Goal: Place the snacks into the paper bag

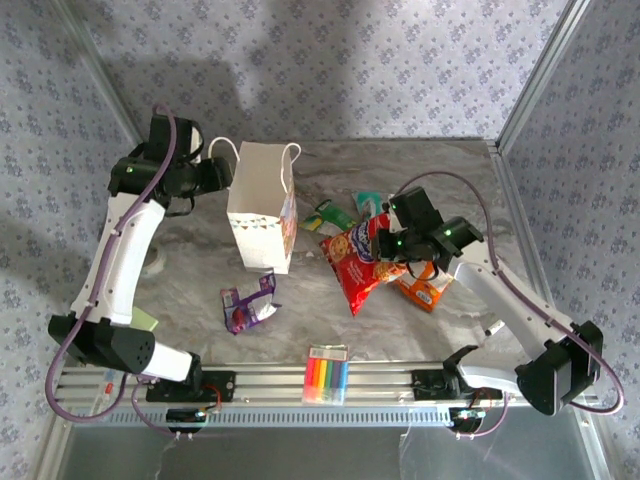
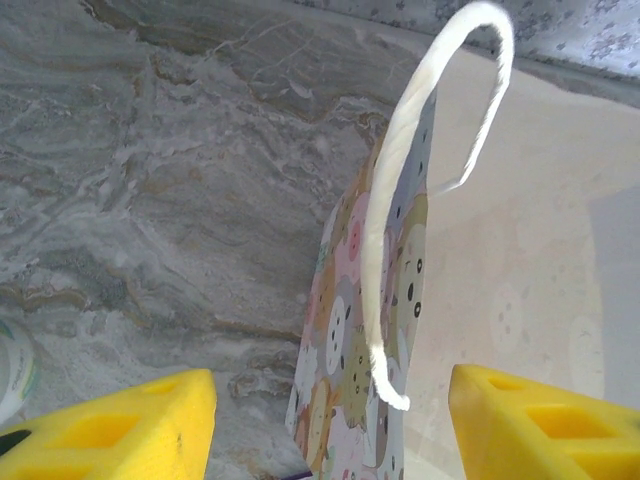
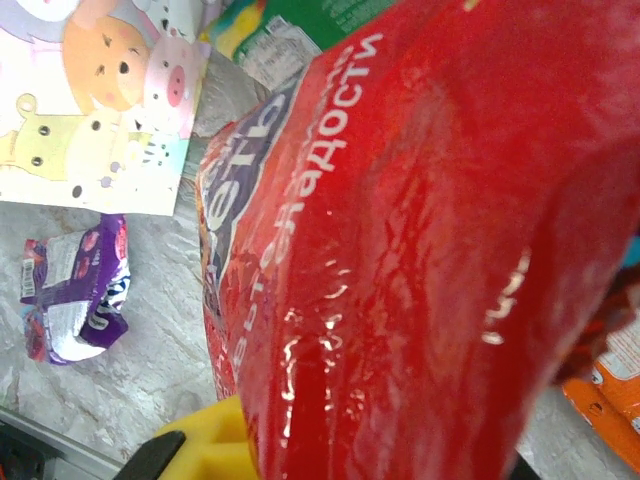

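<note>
The red packet (image 3: 420,250) is pressed right up against my right wrist camera, its glossy foil creased and white lettering running along its edge. My right gripper (image 1: 383,235) pinches its upper end, one yellow finger (image 3: 205,445) showing beneath it, so the packet hangs tilted with its lower end down by the table (image 1: 190,260); I cannot tell whether it touches. It sits right of the paper bag (image 1: 262,205), near but apart. The bag stands upright left of the middle of the table, mouth up and the cartoon side facing the packet. The green packet (image 1: 335,215) lies between the bag and the red one, and the teal packet (image 1: 368,203) is just behind my right gripper. The orange packet (image 1: 425,290) lies under my right arm, beside the red one. The purple packet (image 1: 248,305) lies in front of the bag. My left gripper (image 2: 335,400) is spread wide at the bag's upper left edge, its fingers on either side of the wall, clasping nothing, with a cord handle (image 2: 400,150) arching up between them. The pack of markers (image 1: 327,376) lies at the near edge.
</note>
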